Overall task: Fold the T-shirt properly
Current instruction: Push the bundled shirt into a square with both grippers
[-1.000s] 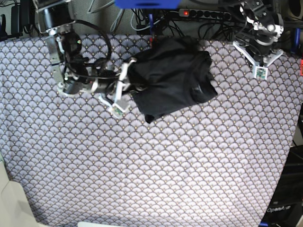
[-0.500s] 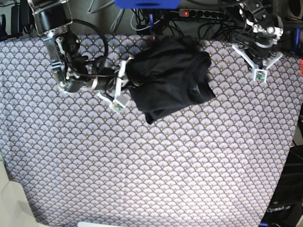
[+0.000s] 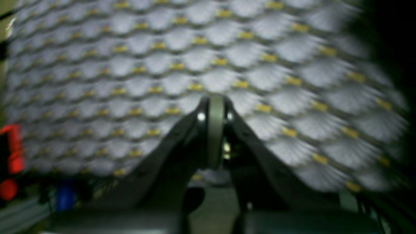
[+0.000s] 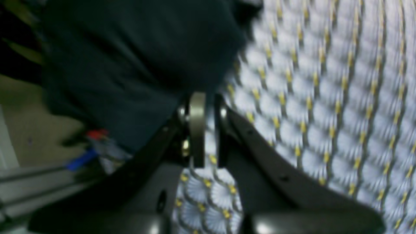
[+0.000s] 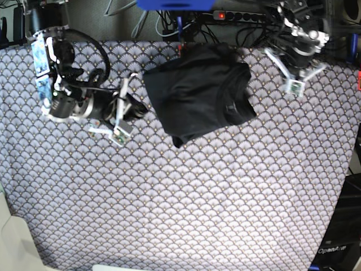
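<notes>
The dark T-shirt (image 5: 197, 93) lies in a folded bundle at the back middle of the tablecloth, collar toward the right. My right gripper (image 5: 120, 134) hovers to its left, apart from the cloth. In the right wrist view its jaws (image 4: 208, 97) stand a narrow crack apart with only tablecloth showing between them, and the T-shirt (image 4: 130, 65) fills the upper left. Right of the shirt at the back, my left gripper (image 5: 293, 86) is shut and holds nothing. The left wrist view shows its fingertips (image 3: 216, 97) pressed together over bare tablecloth.
The grey fan-patterned tablecloth (image 5: 186, 197) covers the table. A power strip (image 5: 242, 16) and tangled cables run along the back edge. The table's right edge (image 5: 352, 169) drops to dark gear. Red and blue items (image 3: 13, 146) sit behind the left gripper.
My right gripper has drawn back to the left, away from the T-shirt's left edge, taking no cloth with it. The left gripper has shifted slightly left. The shirt's left part has spread a little to the left; the rest stays about where it was.
</notes>
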Available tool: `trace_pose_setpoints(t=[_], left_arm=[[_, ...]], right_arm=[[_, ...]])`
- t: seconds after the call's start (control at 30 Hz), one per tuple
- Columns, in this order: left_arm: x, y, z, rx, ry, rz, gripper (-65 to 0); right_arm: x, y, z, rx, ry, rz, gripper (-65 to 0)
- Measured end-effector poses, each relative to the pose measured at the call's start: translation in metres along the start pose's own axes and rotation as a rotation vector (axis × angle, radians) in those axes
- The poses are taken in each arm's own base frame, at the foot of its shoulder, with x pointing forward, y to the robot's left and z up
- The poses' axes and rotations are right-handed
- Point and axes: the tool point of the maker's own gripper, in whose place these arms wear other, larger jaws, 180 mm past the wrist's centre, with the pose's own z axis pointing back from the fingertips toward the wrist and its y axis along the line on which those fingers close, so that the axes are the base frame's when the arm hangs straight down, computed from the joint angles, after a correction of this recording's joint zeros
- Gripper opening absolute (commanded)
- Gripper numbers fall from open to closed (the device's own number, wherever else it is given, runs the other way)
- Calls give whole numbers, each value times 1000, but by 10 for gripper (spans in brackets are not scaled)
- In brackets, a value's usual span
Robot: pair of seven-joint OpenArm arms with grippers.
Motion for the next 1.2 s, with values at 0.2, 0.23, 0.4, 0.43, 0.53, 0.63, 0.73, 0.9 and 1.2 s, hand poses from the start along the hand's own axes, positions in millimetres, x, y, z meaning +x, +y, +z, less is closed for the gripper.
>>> trace_pose_setpoints(t=[0.2,0.23,0.4,0.43,0.53,0.63,0.73,0.9,1.2], left_arm=[[26,-46,-6,-122,-65,-57,-650],[28,-48,-6,-128,-69,-63,-650],[23,-66,-20,-178,-7,-91,-650],[24,-68,-24,-186,3,-93,-650],[32,-70,-37,-198,21,-81,-650],[40,-70,-44,-208,16,-74,-650],[50,-70,-51,-212,16,-79,-650],[77,-87,-62,-246,40,-155,-650],[157,-127,-57,-380,-120,-194,-650]], right_arm=[[-41,-14,-16,8,47,-120,-613],[-43,-15,-18,13,40,-137,-613],[-62,-14,-27,29,60,-201,-613],[-62,-11,-29,35,56,-200,-613],[-62,1,-34,63,36,-216,-613],[-65,11,-35,80,24,-241,-613],[-65,27,-40,111,7,-256,-613],[-68,57,-48,178,-26,-274,-613],[-70,88,-54,242,-29,-301,-613]])
